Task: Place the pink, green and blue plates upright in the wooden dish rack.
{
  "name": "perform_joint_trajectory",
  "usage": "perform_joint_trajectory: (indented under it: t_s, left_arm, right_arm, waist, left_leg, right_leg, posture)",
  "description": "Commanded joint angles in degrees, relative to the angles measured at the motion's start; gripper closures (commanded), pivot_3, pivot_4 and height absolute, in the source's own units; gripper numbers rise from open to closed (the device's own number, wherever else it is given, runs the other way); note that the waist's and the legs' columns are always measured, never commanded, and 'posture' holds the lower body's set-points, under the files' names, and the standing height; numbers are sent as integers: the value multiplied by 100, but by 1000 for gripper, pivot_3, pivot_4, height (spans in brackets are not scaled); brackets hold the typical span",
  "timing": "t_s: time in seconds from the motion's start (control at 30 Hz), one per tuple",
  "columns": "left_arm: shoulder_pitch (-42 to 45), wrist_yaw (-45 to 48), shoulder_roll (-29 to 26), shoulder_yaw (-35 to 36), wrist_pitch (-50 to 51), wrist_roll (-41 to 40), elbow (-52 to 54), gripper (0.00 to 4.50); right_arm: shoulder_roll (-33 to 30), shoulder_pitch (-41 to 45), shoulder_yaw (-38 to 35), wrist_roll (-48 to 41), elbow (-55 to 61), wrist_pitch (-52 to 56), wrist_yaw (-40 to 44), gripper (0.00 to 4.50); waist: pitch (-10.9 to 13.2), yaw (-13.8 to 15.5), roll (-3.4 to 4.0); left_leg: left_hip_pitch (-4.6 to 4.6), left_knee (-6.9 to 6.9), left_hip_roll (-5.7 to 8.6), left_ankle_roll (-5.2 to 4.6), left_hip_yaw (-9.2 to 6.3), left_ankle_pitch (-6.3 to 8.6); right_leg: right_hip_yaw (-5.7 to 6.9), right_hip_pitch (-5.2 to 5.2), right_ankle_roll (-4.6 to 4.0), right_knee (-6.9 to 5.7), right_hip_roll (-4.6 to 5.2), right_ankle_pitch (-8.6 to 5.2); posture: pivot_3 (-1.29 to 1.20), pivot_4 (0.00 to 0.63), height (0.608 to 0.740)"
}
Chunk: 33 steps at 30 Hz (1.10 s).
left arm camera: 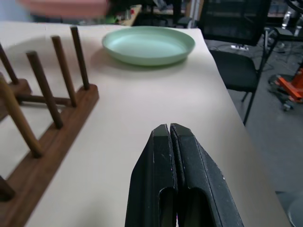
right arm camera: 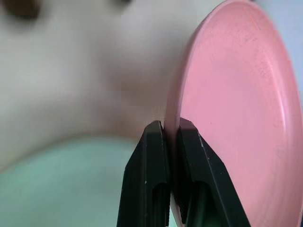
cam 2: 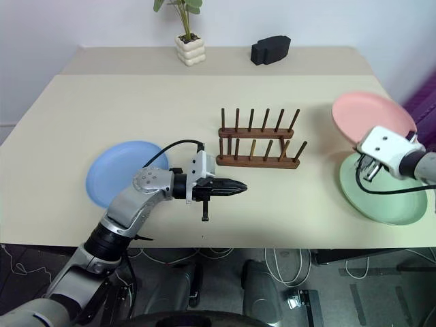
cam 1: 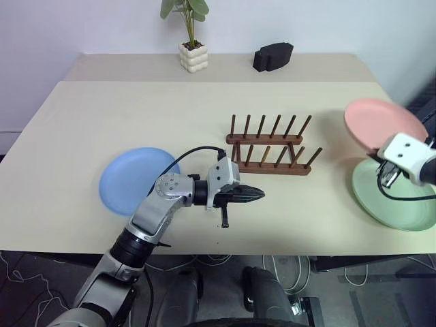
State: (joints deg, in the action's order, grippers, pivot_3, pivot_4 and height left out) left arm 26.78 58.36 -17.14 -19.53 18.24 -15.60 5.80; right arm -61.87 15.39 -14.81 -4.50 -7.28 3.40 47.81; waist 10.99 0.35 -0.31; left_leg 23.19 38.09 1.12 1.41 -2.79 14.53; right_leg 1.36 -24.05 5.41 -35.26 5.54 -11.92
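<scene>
While my right gripper pinches the rim of the pink plate, I hold that plate lifted and tilted above the green plate, which lies flat on the table directly beneath the fingers. From the right wrist view the two black fingers clamp the pink rim between them, one on each face, with the plate's disc rising beyond the fingertips. The grip looks narrow and close to the edge, so I judge it adequate but not generous.

My left gripper has its fingers pressed together on nothing and hovers over the table, pointing toward the green plate. The wooden dish rack sits just beyond and beside its tips, every slot between the pegs empty. The blue plate lies flat behind that arm's wrist, partly hidden by the forearm.

I read this as the first of three placements: pink plate picked, none racked yet. Next I need to carry the pink plate across toward the rack, which lies well away from my right gripper on its inner side, turn the plate fully on edge, and line its lower rim with a gap between two peg pairs before lowering. The left arm stands near the rack's front rail, so I would mind clearance there.
</scene>
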Motion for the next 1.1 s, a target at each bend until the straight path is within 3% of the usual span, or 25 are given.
perform_joint_trajectory:
  t_s: [0.03,0.17,0.4,0.63,1.1]
  left_arm:
    - [-28,-67,54,111,-102,-120,171,4500]
    - [-32,-93,79,102,-77,-123,184,4500]
    - [-4,-128,77,125,-61,-150,183,4500]
    - [-33,-210,130,202,-93,-207,194,4500]
    - [-28,-377,317,394,-301,-316,214,4500]
  right_arm:
    - [438,611,-812,-1629,1535,1116,-265,4460]
    - [997,846,-1318,-3723,2718,2534,-523,4460]
    - [1845,908,-1836,-6659,2871,3821,-1517,4460]
    - [2005,498,-1902,-7169,2773,3950,-1823,4460]
    - [2180,338,-1654,-7052,2345,3940,-2030,4460]
  waist:
    - [0,-10,0]
    - [2,53,-8]
    - [3,43,-18]
    - [2,36,-13]
    - [2,35,-13]
  left_leg:
    - [0,0,-1,0,0,0]
    - [5,-1,0,0,-13,0]
    - [14,7,5,-1,-19,0]
    - [12,4,2,-1,-20,0]
    - [12,4,2,-2,-18,0]
  right_leg:
    - [0,0,4,0,0,2]
    - [7,1,9,1,-1,5]
    - [12,8,-4,13,6,-2]
    - [14,3,-2,5,0,-1]
    - [13,2,-1,5,-1,-1]
  posture:
    - [0,150,740]
    - [0,150,740]
    - [0,150,740]
    - [0,150,740]
    - [0,150,740]
